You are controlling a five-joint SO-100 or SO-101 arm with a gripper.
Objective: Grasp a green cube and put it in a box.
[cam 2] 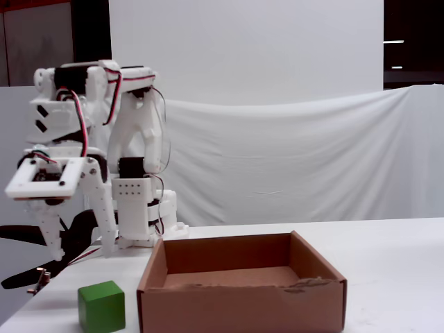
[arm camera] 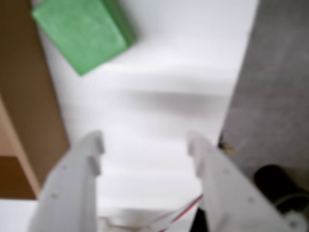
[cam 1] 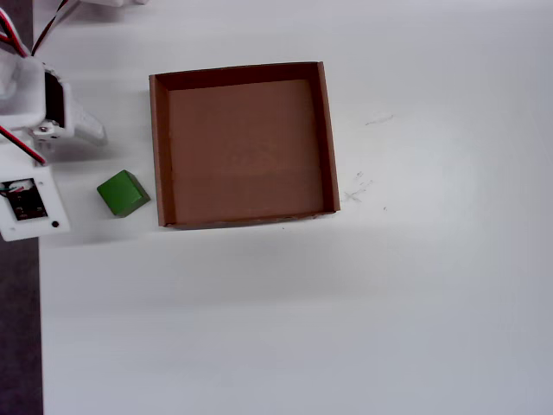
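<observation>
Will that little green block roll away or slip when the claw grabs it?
The green cube probably won't roll: its flat faces sit squarely on the table. Its matte surface looks grippable rather than slick. It seems solid and stiff, so likely to hold shape when squeezed.

Overhead view: your cube sat on the desk just left of the box, claw behind it.

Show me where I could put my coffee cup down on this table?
Right of the box and below it in the overhead view, the white table is bare. It's crowded on the left, where the green cube sits beside the box under the robot's hand.
</observation>
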